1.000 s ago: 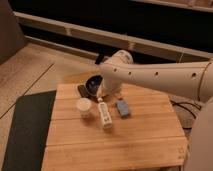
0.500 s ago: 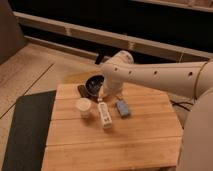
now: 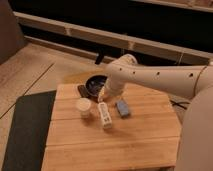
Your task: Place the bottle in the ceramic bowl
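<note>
The gripper (image 3: 106, 95) is hanging just over the far end of the bottle (image 3: 104, 115), between the bowl (image 3: 95, 84) and a blue block (image 3: 122, 108); it is partly open. The bottle is resting on the desk (image 3: 135, 140), just right of a white cup (image 3: 84, 106) and apart from the bowl.

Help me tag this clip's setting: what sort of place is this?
Probably an indoor lab or office corner: a slatted wooden table on pale flooring, beside a dark wall. The end effector hangs by the ceramic bowl.
</note>
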`<control>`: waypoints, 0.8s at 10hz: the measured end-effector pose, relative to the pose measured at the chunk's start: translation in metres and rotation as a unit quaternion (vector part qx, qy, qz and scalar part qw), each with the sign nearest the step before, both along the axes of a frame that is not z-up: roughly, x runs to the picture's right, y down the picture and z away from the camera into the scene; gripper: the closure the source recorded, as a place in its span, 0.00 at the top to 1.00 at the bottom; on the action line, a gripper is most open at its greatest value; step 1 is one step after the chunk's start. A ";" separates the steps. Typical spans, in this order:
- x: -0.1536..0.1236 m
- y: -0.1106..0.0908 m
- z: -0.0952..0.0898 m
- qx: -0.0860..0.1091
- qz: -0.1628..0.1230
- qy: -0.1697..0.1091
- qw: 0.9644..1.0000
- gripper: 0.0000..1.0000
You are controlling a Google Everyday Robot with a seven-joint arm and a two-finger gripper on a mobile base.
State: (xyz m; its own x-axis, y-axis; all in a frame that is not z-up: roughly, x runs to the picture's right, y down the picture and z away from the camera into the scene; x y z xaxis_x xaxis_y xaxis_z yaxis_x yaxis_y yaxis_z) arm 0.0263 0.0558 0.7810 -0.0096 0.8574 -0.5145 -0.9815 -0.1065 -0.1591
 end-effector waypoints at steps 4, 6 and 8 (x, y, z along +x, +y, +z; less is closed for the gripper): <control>-0.001 0.020 0.025 -0.039 -0.018 -0.028 0.999 0.65; -0.008 0.034 0.036 -0.066 -0.048 -0.033 0.996 0.65; -0.013 0.042 0.047 -0.089 -0.079 -0.034 0.992 0.65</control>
